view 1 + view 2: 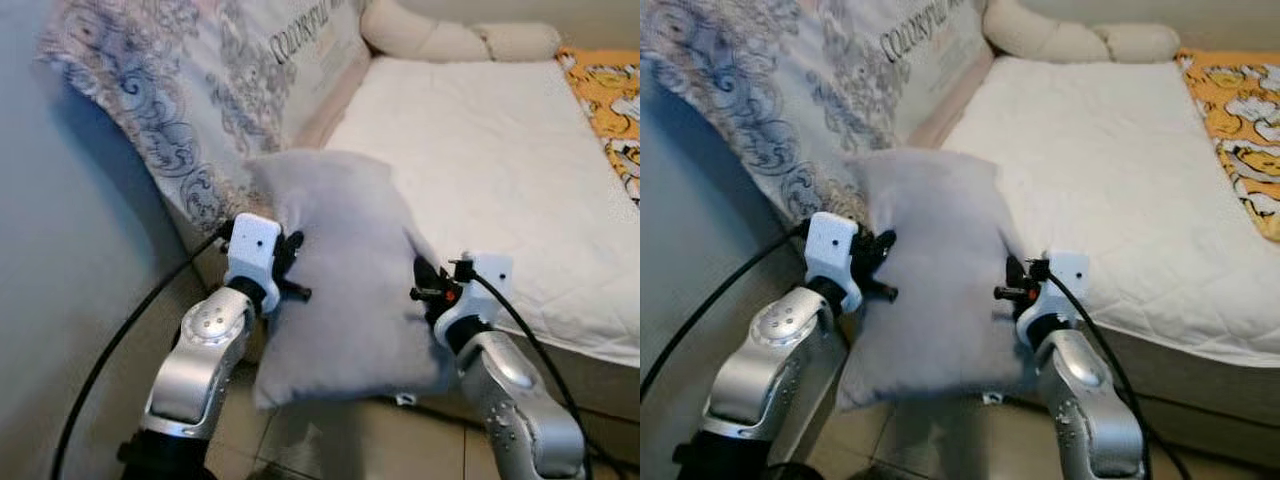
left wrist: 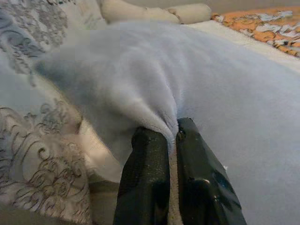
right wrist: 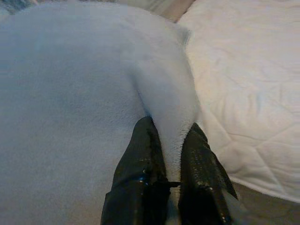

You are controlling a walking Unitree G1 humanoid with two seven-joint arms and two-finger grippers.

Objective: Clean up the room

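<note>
Jaws of left gripper [image 2: 171,140] and right gripper [image 3: 171,136] pinching grey pillow [image 1: 345,270], arms raised, seemingly beside bed [image 1: 490,170]

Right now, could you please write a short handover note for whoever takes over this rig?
Left pincer: shut on the left edge of the grey pillow.
Right pincer: shut on the pillow's right edge.
The pillow hangs between both arms, held above the floor in front of the bed, its top overlapping the mattress edge.
Done: pillow picked up.
Left: likely set it on the white mattress, perhaps near the cream bolster, then release both pincers.
</note>
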